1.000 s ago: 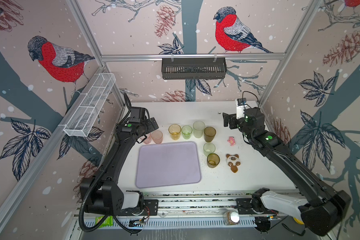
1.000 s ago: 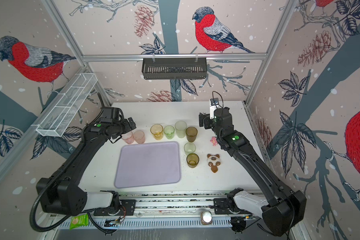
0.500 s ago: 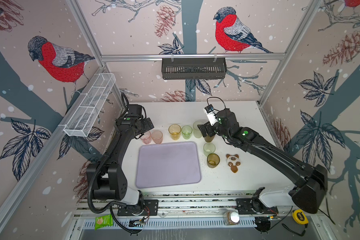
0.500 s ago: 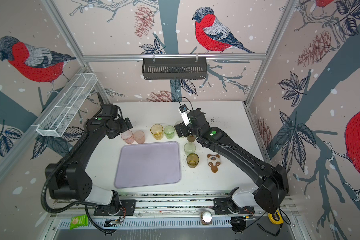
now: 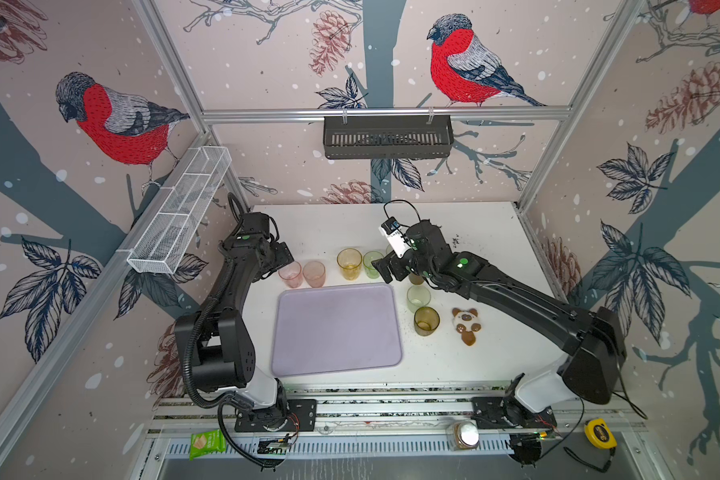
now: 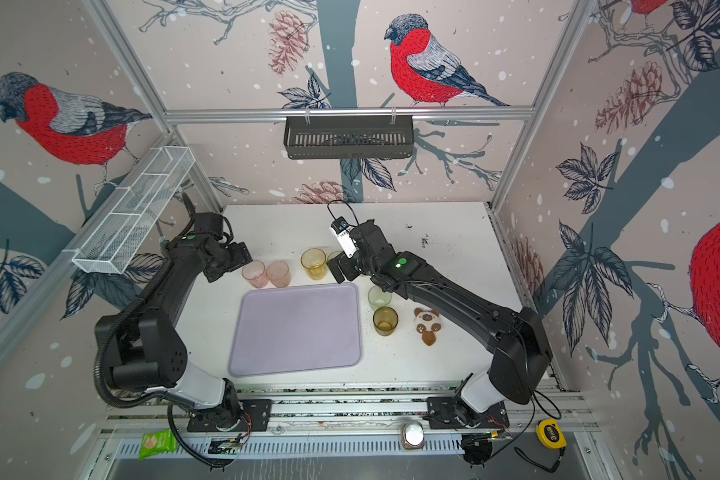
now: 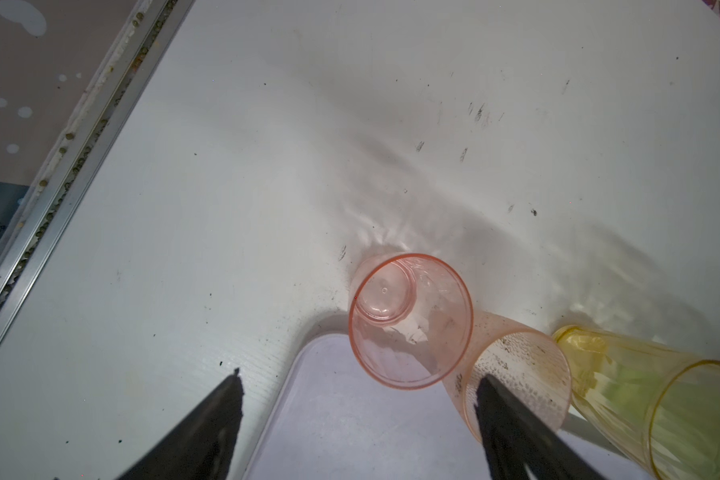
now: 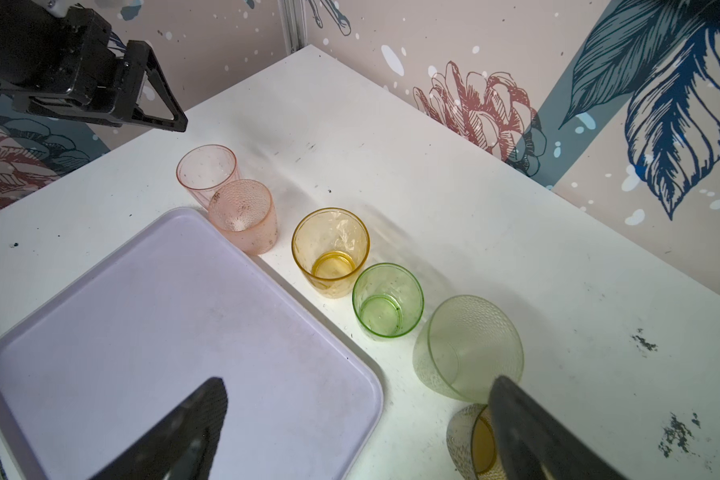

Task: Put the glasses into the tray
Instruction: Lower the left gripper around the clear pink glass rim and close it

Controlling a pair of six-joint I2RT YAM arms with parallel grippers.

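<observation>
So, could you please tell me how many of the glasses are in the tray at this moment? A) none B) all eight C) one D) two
A, since the tray lies bare in both top views, while the pink glasses and the amber glass, like the others, stand on the table beside it.

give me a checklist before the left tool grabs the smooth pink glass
1. Jaws of the left tool spread: ok, wide apart.
2. The smooth pink glass upright on the table: ok.
3. Finger room beside it: not ok, the dimpled pink glass stands against it with no gap showing.
4. Tool down around the glass: not ok, it hangs higher than the rim.
5. Space in the tray: ok, nothing in it.
6. The right tool out of the way: ok, open, far along the row by the pale glass.
</observation>
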